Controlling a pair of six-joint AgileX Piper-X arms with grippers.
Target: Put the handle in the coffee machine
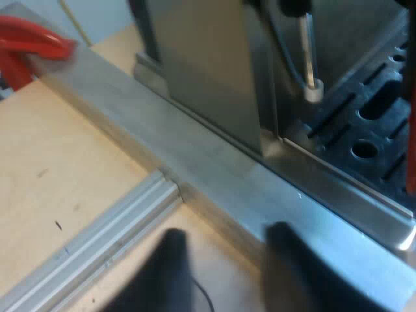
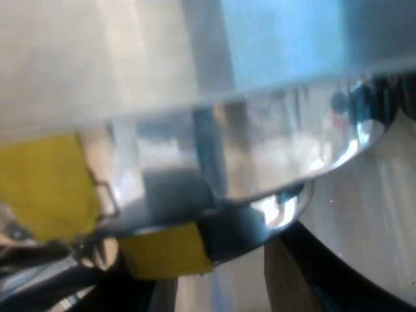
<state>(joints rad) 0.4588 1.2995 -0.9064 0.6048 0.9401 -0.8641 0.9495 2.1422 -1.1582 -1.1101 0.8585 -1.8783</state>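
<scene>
My left gripper [image 1: 224,273] hangs open low over the wooden table, nothing between its black fingers [image 1: 170,270]. Just beyond them runs the espresso machine's [image 1: 208,71] steel base edge. Its black drip grate [image 1: 367,123] with round holes lies past that edge, and a steam wand [image 1: 311,58] with a white tip hangs over the grate. My right gripper [image 2: 218,281] is pressed very close under a shiny curved metal part [image 2: 260,162] with yellow patches [image 2: 42,182] on it. What that metal part belongs to cannot be made out.
A grooved aluminium rail [image 1: 97,240] lies on the wooden table [image 1: 58,162] and meets the machine's base near my left gripper. A red object [image 1: 29,42] rests at the far end of the base edge.
</scene>
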